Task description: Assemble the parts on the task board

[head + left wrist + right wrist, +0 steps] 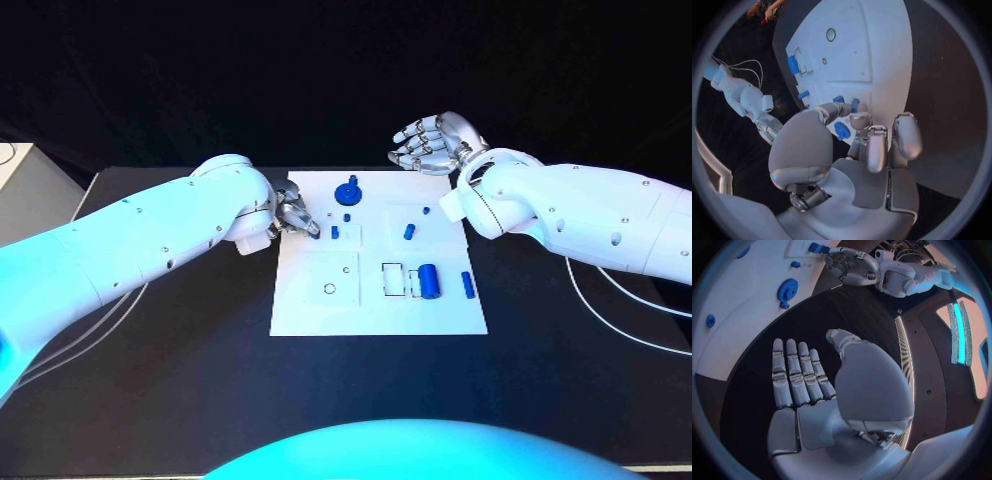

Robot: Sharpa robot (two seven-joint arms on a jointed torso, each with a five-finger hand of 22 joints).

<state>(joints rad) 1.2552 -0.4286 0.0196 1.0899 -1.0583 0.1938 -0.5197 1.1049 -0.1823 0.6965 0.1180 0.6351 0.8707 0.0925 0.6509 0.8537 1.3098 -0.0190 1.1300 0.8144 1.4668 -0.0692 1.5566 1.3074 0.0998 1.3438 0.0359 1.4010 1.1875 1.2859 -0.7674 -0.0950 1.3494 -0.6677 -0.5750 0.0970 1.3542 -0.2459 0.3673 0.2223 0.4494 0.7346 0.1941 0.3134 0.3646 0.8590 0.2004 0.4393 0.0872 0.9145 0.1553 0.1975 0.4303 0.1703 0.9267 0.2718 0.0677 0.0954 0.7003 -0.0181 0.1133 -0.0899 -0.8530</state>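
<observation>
Task board (310,300) flat at mid-table, white, strewn with blue parts: round gear-like piece (348,193) near the far edge, large cylinder (428,279) and slim bar (467,284) toward the right side. Left hand (294,217) down over the board's left edge, fingers (848,112) curled near a small blue part (841,130) (grasp impossible to confirm). Right hand (431,141) raised beyond the far right corner, fingers spread, empty

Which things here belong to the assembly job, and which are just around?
Job:
- task board
- blue wheel-shaped part
- blue cylinder
- small blue pegs
- left hand, fingers down at the board's left edge
- right hand, open, beyond the board's far edge

Lying about:
- black table
- white cables
</observation>
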